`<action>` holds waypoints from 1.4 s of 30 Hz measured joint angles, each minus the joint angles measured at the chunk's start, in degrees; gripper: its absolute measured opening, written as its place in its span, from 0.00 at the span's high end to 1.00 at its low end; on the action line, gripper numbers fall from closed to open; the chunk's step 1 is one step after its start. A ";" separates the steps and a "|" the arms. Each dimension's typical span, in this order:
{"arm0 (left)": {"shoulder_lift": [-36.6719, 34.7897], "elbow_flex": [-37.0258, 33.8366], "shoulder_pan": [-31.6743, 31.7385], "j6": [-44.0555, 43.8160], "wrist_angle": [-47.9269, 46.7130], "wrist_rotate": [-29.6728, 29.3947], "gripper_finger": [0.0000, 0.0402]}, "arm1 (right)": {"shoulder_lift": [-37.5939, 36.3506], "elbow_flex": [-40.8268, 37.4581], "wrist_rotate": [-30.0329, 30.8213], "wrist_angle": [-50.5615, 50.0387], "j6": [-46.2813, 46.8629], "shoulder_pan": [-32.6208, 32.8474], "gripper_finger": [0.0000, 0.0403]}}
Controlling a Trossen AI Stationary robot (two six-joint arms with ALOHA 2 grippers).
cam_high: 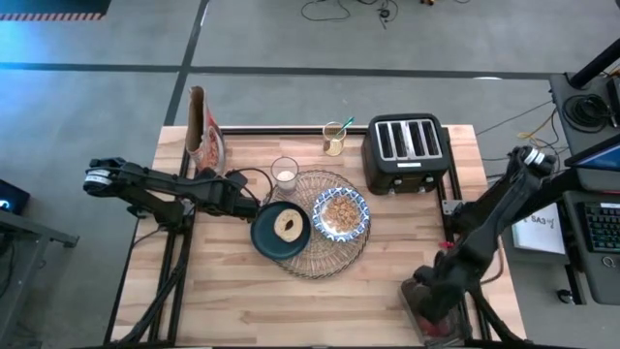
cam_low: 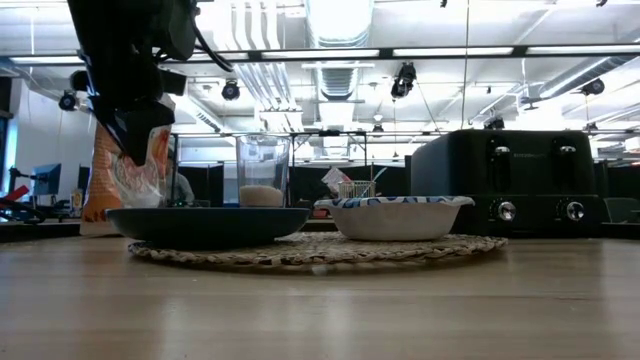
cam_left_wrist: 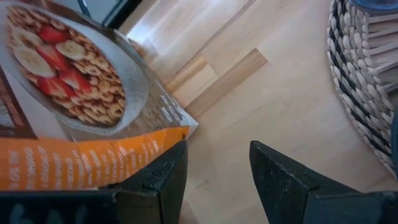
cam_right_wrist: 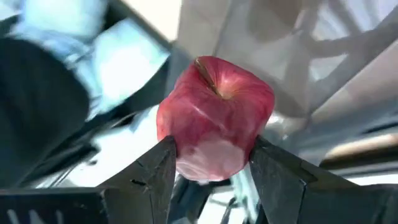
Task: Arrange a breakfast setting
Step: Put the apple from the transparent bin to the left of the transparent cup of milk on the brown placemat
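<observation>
The round tan woven placemat (cam_high: 325,254) lies mid-table. On it sit the dark teal plate (cam_high: 263,237), which holds a round piece of bread, and the blue-and-white bowl (cam_high: 341,213) of cereal. The small clear glass (cam_high: 284,173) stands just behind them. My left gripper (cam_high: 247,206) hangs open and empty over the table at the plate's left edge; it also shows in the low view (cam_low: 140,135). My right gripper (cam_right_wrist: 211,174) is at the table's near right corner (cam_high: 426,308), shut on a red apple (cam_right_wrist: 214,118). I cannot make out a spoon. My right gripper pinches the red apple between its two fingers, one on each of two opposite sides (cam_right_wrist: 177,146). The apple's stem end (cam_right_wrist: 205,68) points away from the fingers. A clear plastic container shows under the apple.
A cereal box (cam_high: 205,136) stands at the far left; it fills much of the left wrist view (cam_left_wrist: 68,112). A black four-slot toaster (cam_high: 407,150) stands at the far right. A small cup (cam_high: 335,139) with a green-handled utensil stands beside the toaster. Bare wood lies along the near edge.
</observation>
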 joint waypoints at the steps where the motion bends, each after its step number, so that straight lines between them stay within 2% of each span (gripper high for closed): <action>1: 0.00 0.00 0.00 -0.36 -0.01 0.60 0.61 | -2.00 0.00 -0.05 -0.20 0.26 -0.02 0.57; 4: 0.00 0.00 -0.08 -1.19 0.03 0.95 0.61 | -7.42 0.00 1.43 -1.77 0.27 -0.09 0.57; 7: 0.00 0.00 -0.08 -1.52 0.03 0.97 0.61 | -11.70 0.07 9.12 -4.01 -3.44 -0.14 0.57; 11: 0.00 0.00 -0.08 -1.71 0.05 0.95 0.61 | -15.20 0.13 27.41 -6.34 -12.82 -1.73 0.57; 17: 0.00 0.00 -0.08 -1.78 0.07 0.95 0.61 | -14.90 0.17 54.62 -6.01 -36.77 -4.80 0.57; 20: 0.00 0.00 -0.08 -1.81 0.13 0.95 0.61 | -13.01 0.17 65.62 -5.71 -44.44 -7.30 0.57; 23: 0.00 0.00 -0.08 -1.81 0.15 0.94 0.61 | -10.92 0.19 72.03 -3.40 -49.93 -10.91 0.57; 29: 0.00 0.00 -0.08 -2.05 0.61 0.74 0.61 | -4.78 0.22 76.02 5.98 -59.09 -20.08 0.57; 34: 0.00 0.00 -0.08 -2.16 1.59 -0.38 0.61 | 2.48 0.22 75.85 19.79 -73.84 -27.38 0.56; 38: 0.00 0.00 -0.08 -2.50 1.98 -2.51 0.61 | 7.93 0.22 72.28 31.14 -84.90 -32.34 0.56; 42: 0.00 0.00 -0.08 -2.48 1.99 -2.53 0.61 | 12.27 0.26 67.23 37.99 -88.03 -37.59 0.56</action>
